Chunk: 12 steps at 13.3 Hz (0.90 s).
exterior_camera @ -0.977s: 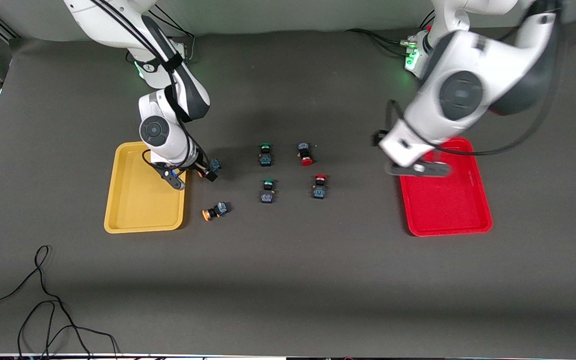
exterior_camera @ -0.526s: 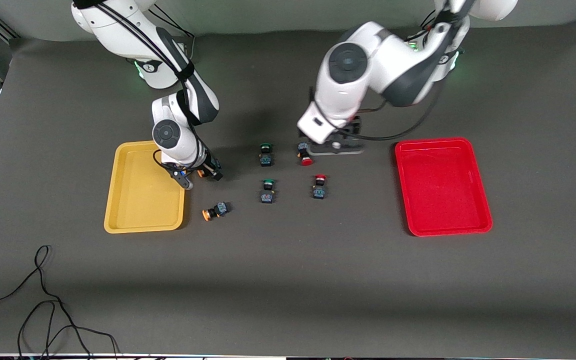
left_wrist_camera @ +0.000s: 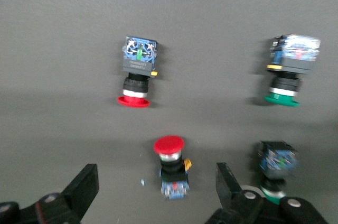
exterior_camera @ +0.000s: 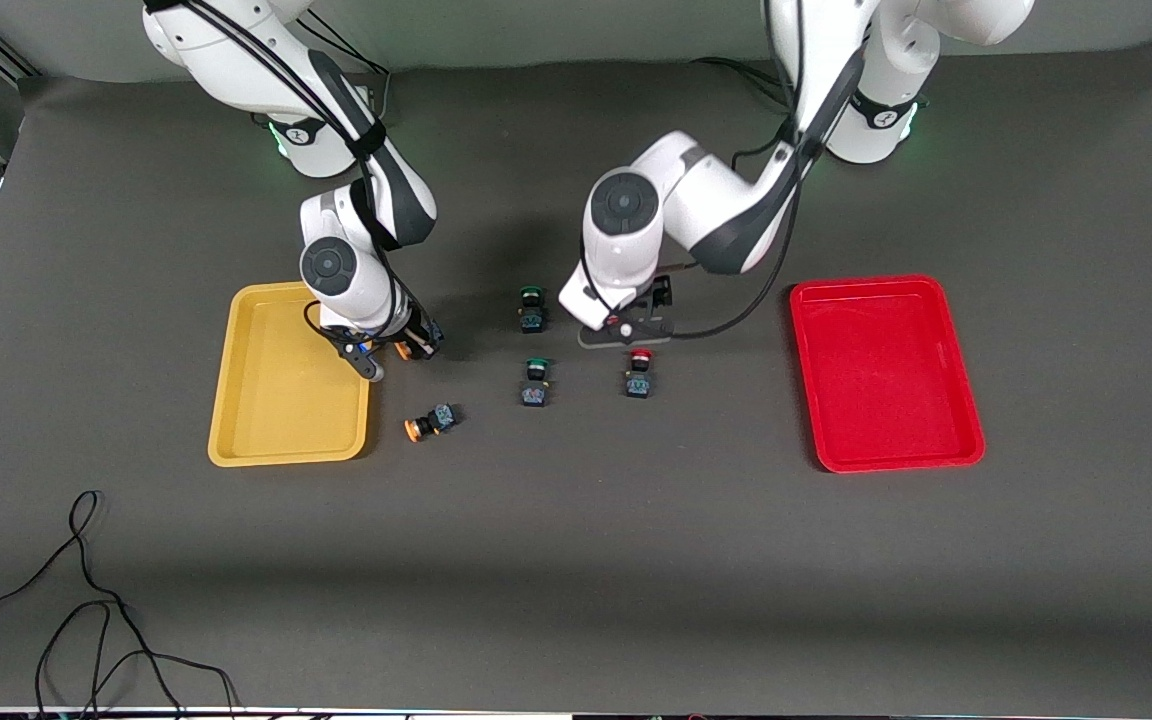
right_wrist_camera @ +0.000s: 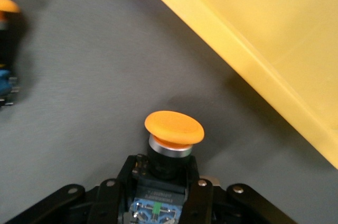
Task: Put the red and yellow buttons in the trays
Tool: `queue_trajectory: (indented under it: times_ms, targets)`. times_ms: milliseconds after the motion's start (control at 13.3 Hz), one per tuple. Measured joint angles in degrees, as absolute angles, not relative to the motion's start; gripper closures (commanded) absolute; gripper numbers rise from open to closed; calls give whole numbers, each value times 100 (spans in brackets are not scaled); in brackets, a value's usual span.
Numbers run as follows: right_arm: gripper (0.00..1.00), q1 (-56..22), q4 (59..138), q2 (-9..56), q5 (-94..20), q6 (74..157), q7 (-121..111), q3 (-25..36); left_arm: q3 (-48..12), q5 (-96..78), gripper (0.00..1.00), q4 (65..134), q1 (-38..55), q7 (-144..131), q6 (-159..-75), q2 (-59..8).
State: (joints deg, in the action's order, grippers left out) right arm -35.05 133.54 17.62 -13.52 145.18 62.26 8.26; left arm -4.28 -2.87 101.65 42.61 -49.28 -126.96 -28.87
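Dark grey tabletop (exterior_camera: 576,560) (matte), black cable (exterior_camera: 86,610) looped at corner.

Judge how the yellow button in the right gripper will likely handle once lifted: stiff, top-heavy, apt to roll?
The yellow button looks like rigid plastic and metal, so it should hold shape in the shut right gripper. Its wide round cap overhangs a narrower neck, so it may tip or roll in an arc if dropped. The other yellow button already lies on its side, which hints at that.

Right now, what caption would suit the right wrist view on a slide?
Right gripper shut on an orange-capped push button over the dark mat, beside the yellow tray.
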Motion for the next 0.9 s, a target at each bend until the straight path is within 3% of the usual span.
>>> queue_trajectory:
  times_ms: [301,526,602,677,752,827,902]
  targets:
    - [80,-3493,12977,745,-1349,12990,5349,1696,-426,-171,2,10845,4436,-4965,-13726,-3228]
    - [79,-3361,13260,399,-1349,12675,4136,2691,-424,-130,5,10986,4638,-5288,-13991,-3421]
    - [79,-3341,13396,472,-1348,12715,3968,2819,-424,-123,24,10985,4669,-5383,-14029,-3461]
    - [79,-3348,13536,595,-1348,12850,3804,2883,-423,-118,55,10985,4675,-5436,-14031,-3475]
    - [75,-3354,13711,741,-1349,13143,3641,2915,-414,-118,76,10980,4675,-5501,-14031,-3473]
    - [74,-3360,13886,881,-1349,13427,3510,2935,-403,-117,94,10968,4674,-5579,-14032,-3470]
    - [61,-3366,14016,1001,-1349,13590,3448,2945,-401,-117,100,10948,4674,-5642,-14031,-3458]
